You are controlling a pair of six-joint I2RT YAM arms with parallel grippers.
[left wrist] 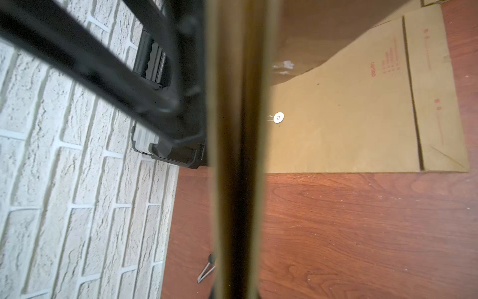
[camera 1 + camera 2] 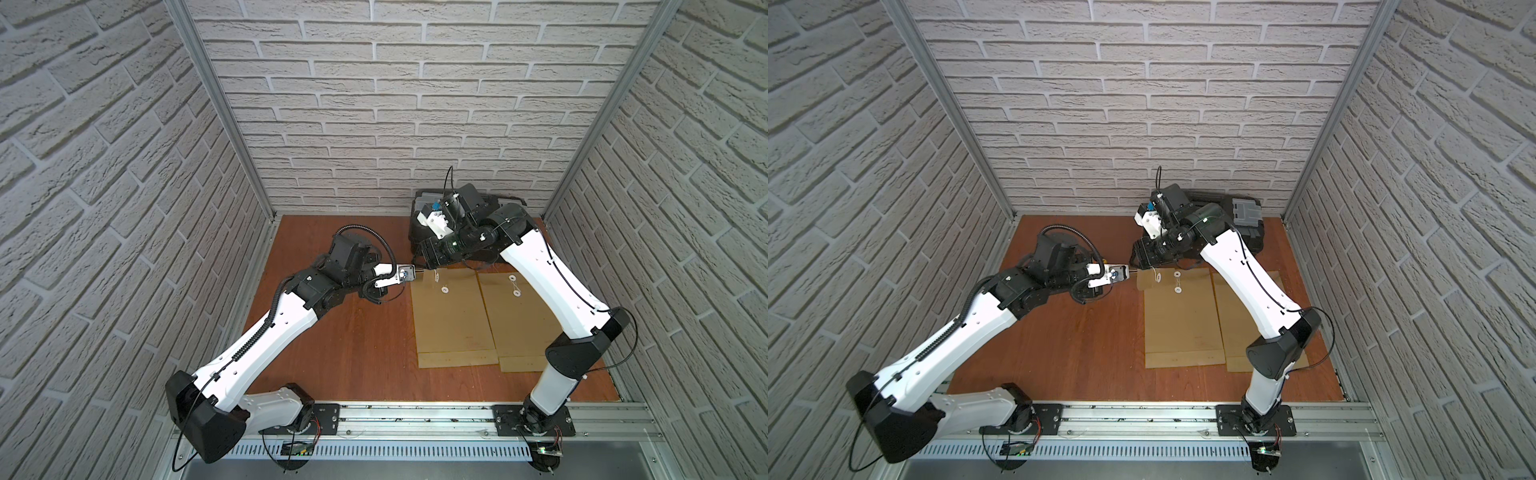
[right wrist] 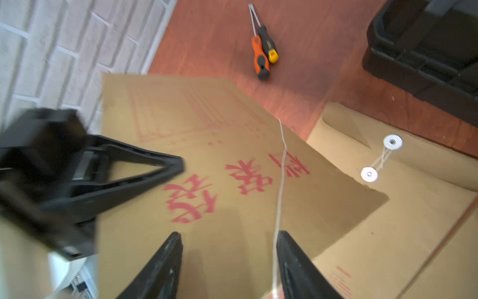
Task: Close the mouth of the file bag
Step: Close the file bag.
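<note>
Lying on the wooden table (image 2: pixel 353 332) in both top views, a file bag (image 2: pixel 453 320) runs lengthwise from the front rail toward the back wall, with its mouth at the far end. A second bag (image 2: pixel 519 328) lies parallel and edge to edge on its right, partly under the right arm. The left gripper (image 2: pixel 417 270) is pinched on a third bag, which is lifted off the table. The right gripper (image 2: pixel 433 264) hangs just over the same bag. Bare table stretches left of the lying bags, and a black toolbox (image 2: pixel 1246 218) stands close behind them by the wall.

From the left wrist, a blurred paper edge (image 1: pixel 235 155) fills the middle, clamped between the fingers. Beyond it another bag lies flat, showing one white disc (image 1: pixel 278 117).

From the right wrist, the right gripper's fingers (image 3: pixel 165 269) stand apart over a raised brown sheet (image 3: pixel 232 155) with red print, holding nothing. A white string (image 3: pixel 280 186) runs past one finger. Two screwdrivers (image 3: pixel 262 55) lie on the table beyond.
</note>
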